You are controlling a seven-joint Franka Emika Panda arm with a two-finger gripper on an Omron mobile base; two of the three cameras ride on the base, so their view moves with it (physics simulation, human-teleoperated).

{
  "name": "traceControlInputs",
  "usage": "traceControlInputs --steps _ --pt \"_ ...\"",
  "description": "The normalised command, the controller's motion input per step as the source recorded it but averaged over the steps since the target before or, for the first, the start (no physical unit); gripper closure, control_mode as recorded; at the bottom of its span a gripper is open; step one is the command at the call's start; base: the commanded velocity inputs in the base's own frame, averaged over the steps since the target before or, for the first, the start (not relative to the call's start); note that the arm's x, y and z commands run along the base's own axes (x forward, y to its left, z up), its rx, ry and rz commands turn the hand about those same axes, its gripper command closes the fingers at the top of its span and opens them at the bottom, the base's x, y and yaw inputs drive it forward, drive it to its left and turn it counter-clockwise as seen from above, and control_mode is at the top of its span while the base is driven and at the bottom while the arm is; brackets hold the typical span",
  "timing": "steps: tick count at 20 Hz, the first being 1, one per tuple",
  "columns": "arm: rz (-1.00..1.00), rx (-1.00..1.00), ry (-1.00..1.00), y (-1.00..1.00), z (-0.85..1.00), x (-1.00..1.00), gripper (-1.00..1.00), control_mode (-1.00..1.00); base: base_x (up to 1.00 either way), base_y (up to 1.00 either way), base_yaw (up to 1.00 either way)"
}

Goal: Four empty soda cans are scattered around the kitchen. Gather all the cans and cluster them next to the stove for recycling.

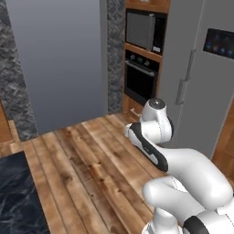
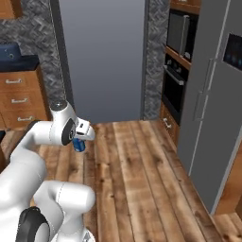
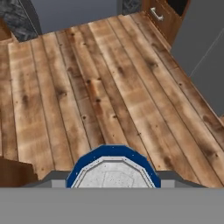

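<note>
**Blue can in hand, no stove around yet**

You've got the gripper [image 2: 84,138] clamped on the blue soda can [image 2: 79,144], carried upright over the wooden floor [image 2: 137,165], tucked close to the arm, probably for the drive. The oven stack [image 2: 176,80] and fridge [image 2: 212,108] sit ahead. Can't read any label on the can.
</note>
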Motion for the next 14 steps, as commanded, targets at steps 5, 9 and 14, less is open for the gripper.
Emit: traceControlInputs --steps 5,9,14 --pt "0.00 0.00 0.00 0.00 0.00 0.00 1.00 1.00 0.66 0.00 0.10" --pt "0.00 0.00 0.00 0.00 0.00 0.00 1.00 1.00 0.66 0.00 0.12" --pt "0.00 0.00 0.00 0.00 0.00 0.00 1.00 1.00 0.66 0.00 0.12"
